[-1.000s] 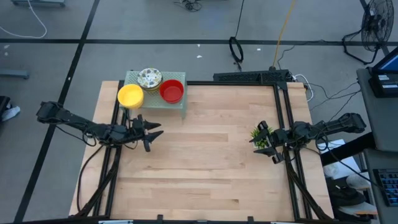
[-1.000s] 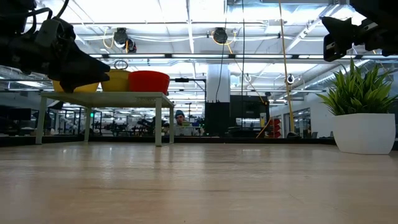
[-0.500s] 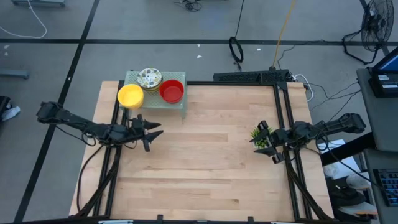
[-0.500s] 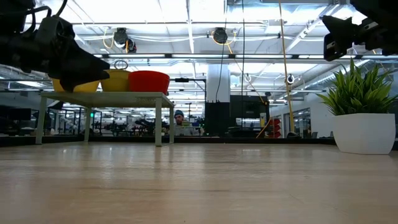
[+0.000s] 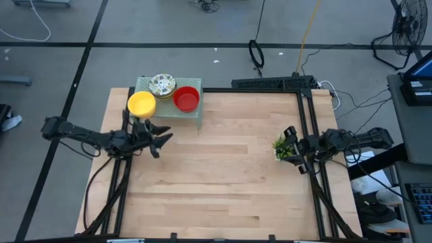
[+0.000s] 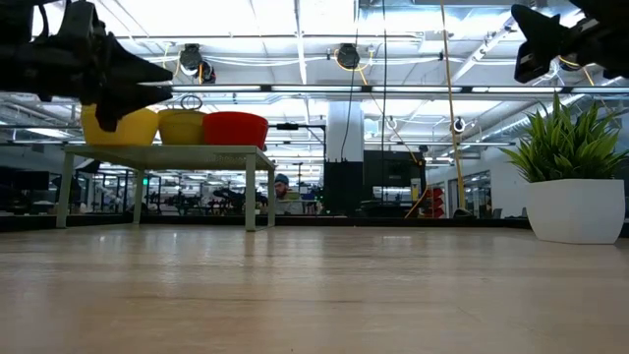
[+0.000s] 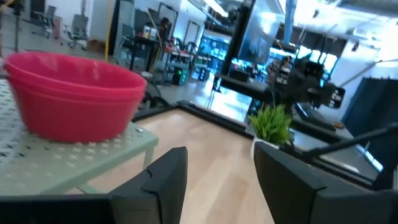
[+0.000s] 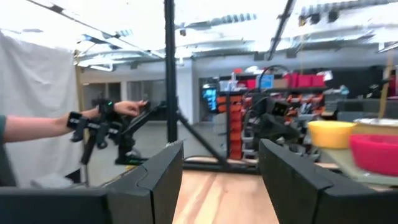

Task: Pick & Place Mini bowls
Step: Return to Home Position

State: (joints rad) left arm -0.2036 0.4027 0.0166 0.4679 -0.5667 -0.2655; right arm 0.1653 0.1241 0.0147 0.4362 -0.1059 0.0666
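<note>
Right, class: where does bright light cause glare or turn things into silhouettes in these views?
Low view: ceiling lights glare from behind, so the left pincer and right pincer read as dark silhouettes. Right wrist view: the ceiling is washed out white. High view: even light, no glare on the table.

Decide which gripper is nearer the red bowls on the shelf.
Left. The left gripper is just off the shelf's front edge, near the red bowls; the right gripper is across the table, by the plant.

Overhead, table-level and two wrist views, red bowls [image 5: 186, 98] common to all.
</note>
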